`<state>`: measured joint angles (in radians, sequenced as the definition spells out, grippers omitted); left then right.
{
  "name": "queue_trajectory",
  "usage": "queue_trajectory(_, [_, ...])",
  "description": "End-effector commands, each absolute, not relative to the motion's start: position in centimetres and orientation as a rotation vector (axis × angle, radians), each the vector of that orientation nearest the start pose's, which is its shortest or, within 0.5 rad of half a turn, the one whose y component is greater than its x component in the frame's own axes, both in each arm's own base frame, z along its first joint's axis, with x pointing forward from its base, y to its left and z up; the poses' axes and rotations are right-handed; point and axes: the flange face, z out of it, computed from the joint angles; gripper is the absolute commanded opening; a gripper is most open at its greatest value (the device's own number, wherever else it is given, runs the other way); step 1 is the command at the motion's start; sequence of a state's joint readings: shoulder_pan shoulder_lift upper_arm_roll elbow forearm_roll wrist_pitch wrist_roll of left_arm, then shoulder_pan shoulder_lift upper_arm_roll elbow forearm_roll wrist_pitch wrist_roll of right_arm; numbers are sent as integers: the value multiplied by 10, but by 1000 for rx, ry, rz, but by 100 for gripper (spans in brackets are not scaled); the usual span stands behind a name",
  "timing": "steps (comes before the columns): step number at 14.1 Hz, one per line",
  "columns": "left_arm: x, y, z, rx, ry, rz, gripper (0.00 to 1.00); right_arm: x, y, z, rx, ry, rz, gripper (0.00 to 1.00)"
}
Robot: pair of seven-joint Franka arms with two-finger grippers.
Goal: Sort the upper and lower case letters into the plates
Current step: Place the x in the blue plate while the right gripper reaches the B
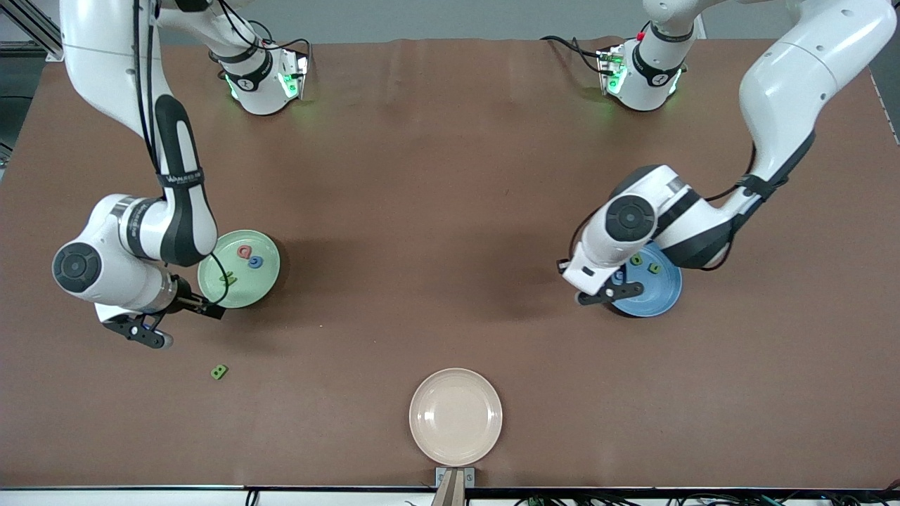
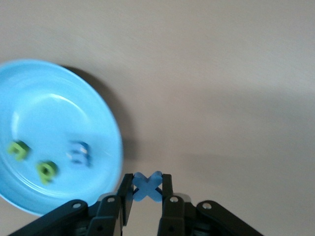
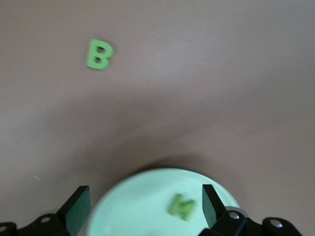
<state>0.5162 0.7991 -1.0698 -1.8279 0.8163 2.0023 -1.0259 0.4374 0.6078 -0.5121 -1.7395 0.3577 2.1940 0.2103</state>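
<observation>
Sorting looks mostly done, though not finished. The pale green glossy plate toward the right arm's end of the bench already holds a red, a blue and a green letter; the bright blue glossy plate toward the left arm's end holds three. The left tool is clamped on a small blue foam X just beside the blue plate. The right tool hangs wide apart over the green plate's rim. A green foam letter B lies loose on the brown bench, nearer the front camera.

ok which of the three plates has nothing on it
The cream plate, nearest the front camera. The green plate and blue plate both hold letters.
</observation>
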Motion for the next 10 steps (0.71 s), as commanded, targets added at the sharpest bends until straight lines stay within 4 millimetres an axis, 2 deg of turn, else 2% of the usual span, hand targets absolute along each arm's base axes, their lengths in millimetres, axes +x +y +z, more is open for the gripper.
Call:
queue_trajectory(1, [587, -206, 249, -3013, -158, 43, 6, 690, -3, 240, -2993, 853, 14, 100])
queue_trajectory(3, [597, -177, 234, -2993, -124, 47, 6, 701, -1, 223, -2968, 1012, -45, 100])
queue_trajectory(5, [605, -157, 222, -2992, -115, 43, 6, 715, 4, 202, -2957, 1103, -100, 100])
queue_trajectory(7, [606, -138, 207, -2984, -116, 58, 6, 731, 2, 194, -2943, 1157, -136, 100])
queue_trajectory(9, [602, -122, 200, -2981, -112, 87, 7, 738, 1, 186, -2937, 1157, -147, 100])
queue_trajectory(10, [602, -121, 199, -2985, -110, 87, 8, 743, -8, 187, -2927, 1167, -159, 100])
